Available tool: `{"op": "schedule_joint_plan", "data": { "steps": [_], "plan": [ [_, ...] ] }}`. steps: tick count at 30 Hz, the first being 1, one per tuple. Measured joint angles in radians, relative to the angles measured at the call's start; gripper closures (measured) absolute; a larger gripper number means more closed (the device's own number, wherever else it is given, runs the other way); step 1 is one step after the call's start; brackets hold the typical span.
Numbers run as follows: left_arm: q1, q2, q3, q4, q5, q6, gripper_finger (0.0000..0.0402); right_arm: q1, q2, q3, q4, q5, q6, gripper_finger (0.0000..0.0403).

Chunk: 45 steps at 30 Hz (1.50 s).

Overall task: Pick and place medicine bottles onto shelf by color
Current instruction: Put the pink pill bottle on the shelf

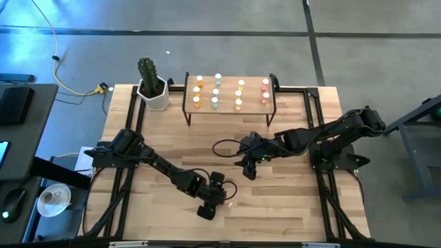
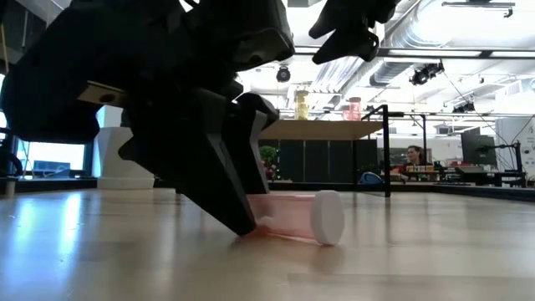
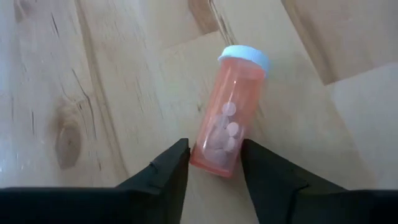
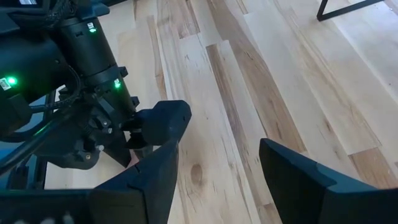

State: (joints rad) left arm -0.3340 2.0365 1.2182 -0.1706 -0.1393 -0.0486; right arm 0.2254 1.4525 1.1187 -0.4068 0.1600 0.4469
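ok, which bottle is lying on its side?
The red-pink bottle on the table between the left hand's fingers; the rest stand upright on the shelf.

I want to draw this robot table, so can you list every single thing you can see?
small pink-red plastic medicine bottle with a white cap: one, lying on its side on the table's near part
tiny white-capped medicine bottles: eleven, in orange, pale green and yellow columns of three and a red-pink column of two, on the shelf
light wood shelf on black metal legs: one, at the table's far edge
green cactus in a white pot: one, left of the shelf
black cable loops: two, one on each gripper
big wooden table: one
person: one, far behind
left gripper: black, fingers closing on the pink-red bottle's base
right gripper: black, open, above mid-table
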Motion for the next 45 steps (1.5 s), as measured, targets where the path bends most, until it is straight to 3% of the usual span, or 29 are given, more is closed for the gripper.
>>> {"op": "schedule_joint_plan", "data": {
  "steps": [7, 16, 29, 45],
  "plan": [
    [0.0, 0.0, 0.0, 0.021, 0.005, 0.0, 0.0308, 0.0, 0.0, 0.0, 0.0, 0.0, 0.001, 0.0187],
    [0.0, 0.0, 0.0, 0.067, 0.008, -0.002, 0.0309, 0.0, -0.069, 0.0, -0.03, -0.008, 0.001, 0.0187],
    [0.098, 0.0, 0.0, 0.395, 0.007, 0.026, 0.0309, 0.0, -0.301, 0.0, -0.238, 0.034, -0.114, 0.0187],
    [0.302, -0.007, 0.0, 0.79, 0.075, 0.026, 0.0309, 0.0, -0.423, 0.0, -0.332, -0.011, -0.212, 0.0187]
  ]
}}
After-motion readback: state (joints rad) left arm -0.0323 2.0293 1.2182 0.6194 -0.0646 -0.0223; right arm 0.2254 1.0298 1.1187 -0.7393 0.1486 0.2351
